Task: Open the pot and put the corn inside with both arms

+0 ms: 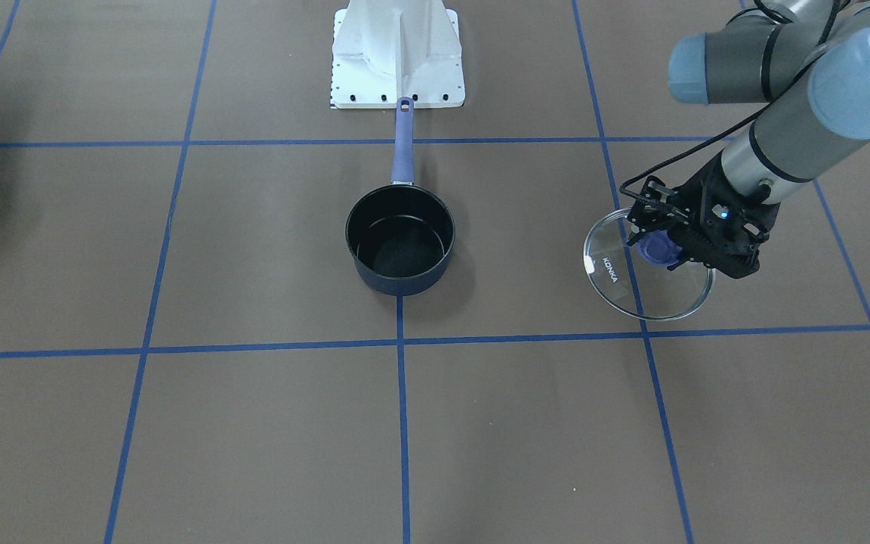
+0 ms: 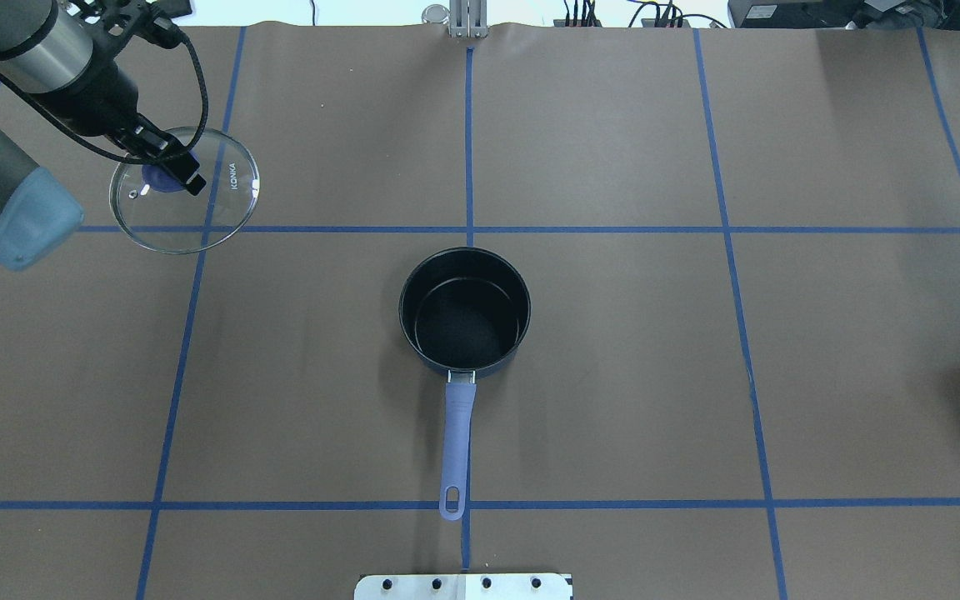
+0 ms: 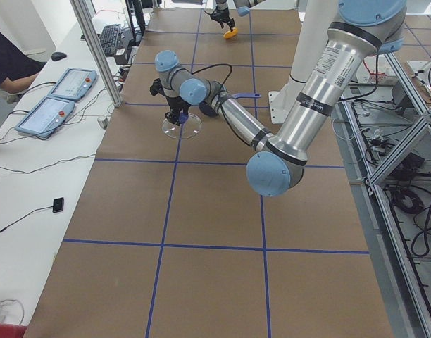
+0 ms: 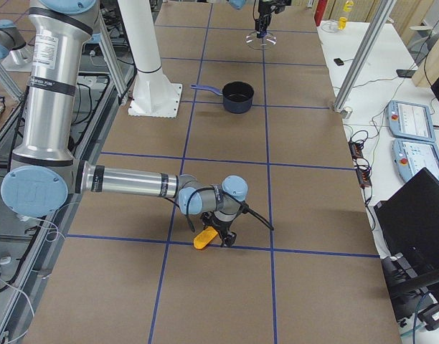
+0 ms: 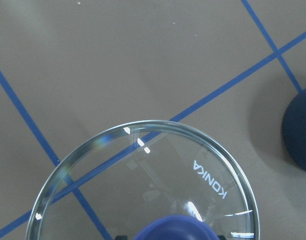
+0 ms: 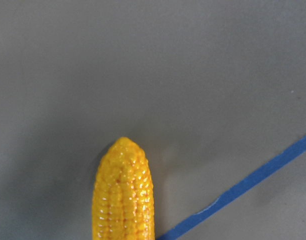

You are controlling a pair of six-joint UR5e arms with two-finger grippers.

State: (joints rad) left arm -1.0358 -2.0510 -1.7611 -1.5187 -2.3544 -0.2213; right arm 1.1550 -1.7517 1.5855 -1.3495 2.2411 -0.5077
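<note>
- Pot (image 2: 463,310): at the centre of the table (image 2: 613,417), uncovered and empty, handle pointing toward the robot base.
- Left gripper (image 1: 661,245): clamped on the blue knob (image 5: 175,227) of the glass lid (image 2: 222,208), well off to the robot's left of the pot. The lid's rim hangs well above the table.
- Corn (image 4: 205,239): lying on the table far to the robot's right, well apart from the pot. Right gripper (image 4: 223,235) is down beside it, fully open, but it shows only in the side views.
- Risk: the cob is rounded and glossy. An off-centre pinch would likely make it roll or slip out.
- Risk: if the lid is released while tilted or raised, the glass could drop and slide.
- Risk: nothing holds the pot. A cob landing on the rim could nudge or tip it.
- Hidden: the right wrist view shows only the cob's tip and no fingers.
- Hidden: the overhead and front views cut the cob off at the frame edge.
- Hidden: the left wrist view crops the knob and shows the pot only as a dark sliver.
</note>
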